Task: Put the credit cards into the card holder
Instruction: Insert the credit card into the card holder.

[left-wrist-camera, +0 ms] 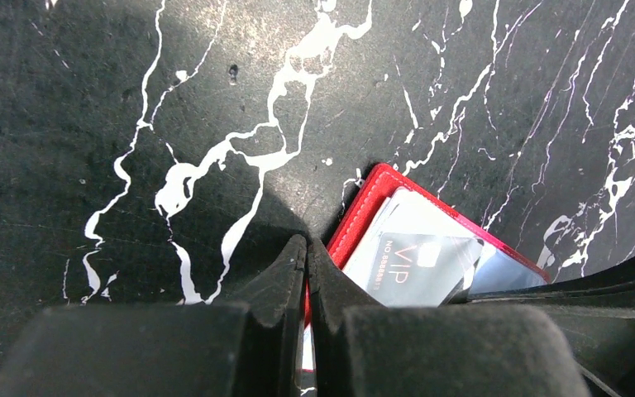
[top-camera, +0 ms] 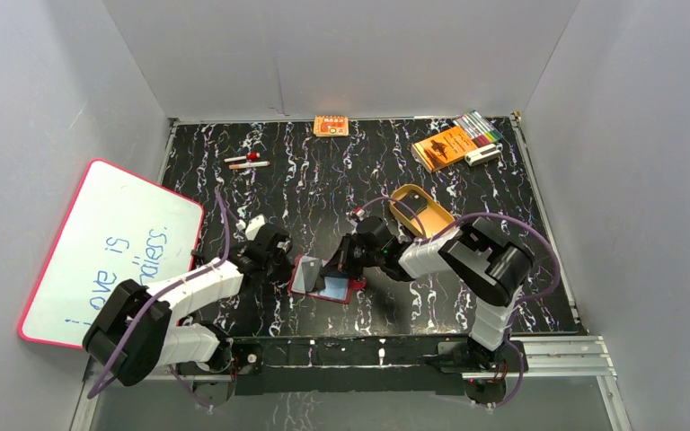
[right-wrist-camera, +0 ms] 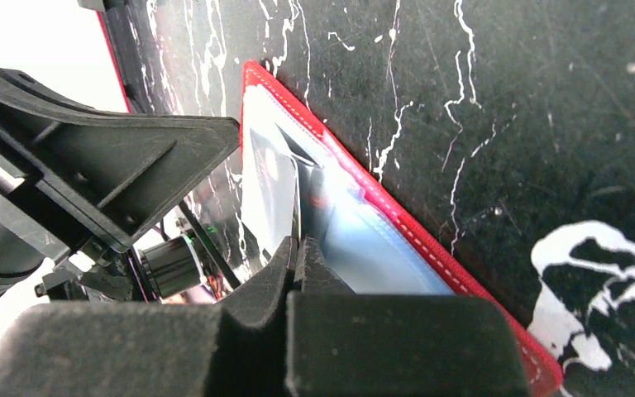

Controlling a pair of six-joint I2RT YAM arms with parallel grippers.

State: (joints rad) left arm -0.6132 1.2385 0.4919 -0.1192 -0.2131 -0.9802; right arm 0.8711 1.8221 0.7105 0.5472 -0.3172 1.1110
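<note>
**One card partway in, holder open at lower centre**

- The card holder [top-camera: 331, 287] lies open on the desk [top-camera: 323, 171], lower centre of the top view, between the two arms. Its red border and pale bluish sleeves face up.
- One credit card [left-wrist-camera: 417, 269], grey with "VIP" lettering, stands tilted over the open sleeves. In the left wrist view it sits centre-right. Its lower edge looks to be at or just inside a sleeve mouth, but how deep it has gone is hidden.
- The right fingers [right-wrist-camera: 269, 277] are clenched. In the right wrist view the card's thin edge runs straight down into their tips, so I judge that they are pinching it.
- The left fingers [left-wrist-camera: 285, 281] are also clenched, with their tips at the holder's red border. I cannot tell whether they nip the edge or only press beside it.
- Progress: the holder is opened and steadied, and the insertion is under way but not finished. The card is not yet seated flat.
- No other loose card shows on the desk. What the tan tray [top-camera: 397, 214], right of centre, contains is too small to tell.
</note>
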